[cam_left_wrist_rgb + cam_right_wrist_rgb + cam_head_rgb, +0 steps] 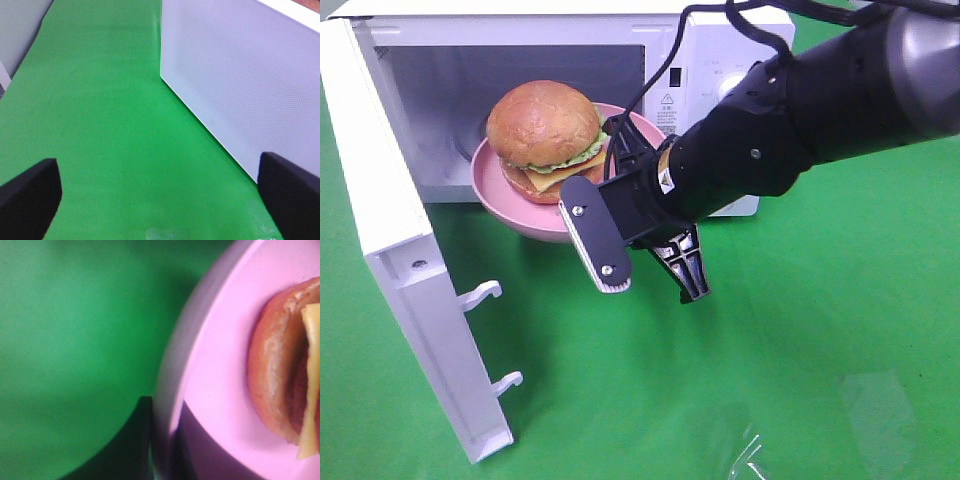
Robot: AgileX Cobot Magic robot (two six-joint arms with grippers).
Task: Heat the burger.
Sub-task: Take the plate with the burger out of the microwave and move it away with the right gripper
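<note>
One round hamburger with a glossy orange-brown bun, green lettuce and yellow cheese sits on a shallow pink round plate, half inside the open cavity of a white microwave oven whose white door swings out toward the camera. The right hand is nearly closed, pinching the plate's rim on the side nearest the oven's control panel, so the burger lies just beside its fingers, on the plate and apart from them. The high view alone shows the whole arrangement: oven, door latches, black arm and the green cloth-covered table. The right wrist view brings in close what the high view hides: the pink plate rim clamped between dark fingers, with the lower bun and a cheese edge well inboard of the rim. The left hand is out of the high view; its wrist view shows both fingers spread wide with nothing between them, over green cloth beside the perforated white door face.
</note>
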